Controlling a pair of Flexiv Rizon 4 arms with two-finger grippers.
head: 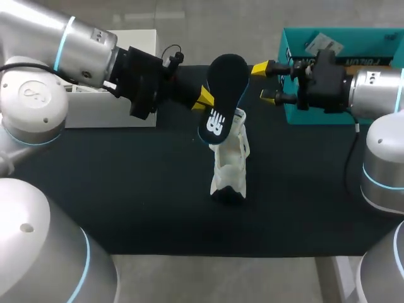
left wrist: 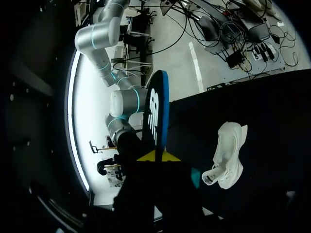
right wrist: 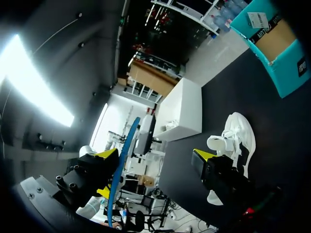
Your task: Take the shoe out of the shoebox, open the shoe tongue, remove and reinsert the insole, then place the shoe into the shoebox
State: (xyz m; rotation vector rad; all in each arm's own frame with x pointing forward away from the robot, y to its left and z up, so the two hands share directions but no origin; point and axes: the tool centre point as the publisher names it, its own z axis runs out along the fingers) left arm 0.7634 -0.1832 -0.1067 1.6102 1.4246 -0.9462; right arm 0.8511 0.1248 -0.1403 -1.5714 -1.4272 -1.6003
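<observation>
While the left end effector (head: 205, 98) clamps the insole (head: 224, 88) above the white shoe (head: 230, 161), the right end effector (head: 261, 83) gapes open by the teal shoebox (head: 309, 117) at the worktop's (head: 126, 189) far right corner.

My left arm (head: 69, 41) comes in from the left side and stretches almost level over the table, its wrist turned toward the middle. The left pincer (head: 203, 98) is closed, both yellow tips pressing from two sides on the lower part of the insole (head: 224, 95), which it holds upright in the air. My right arm (head: 372, 91) comes in from the right side, also nearly level, with its wrist pointing toward the left arm. The right pincer (head: 265, 83) has its fingers (head: 260, 68) spread wide apart, close to the insole's upper end.
</observation>
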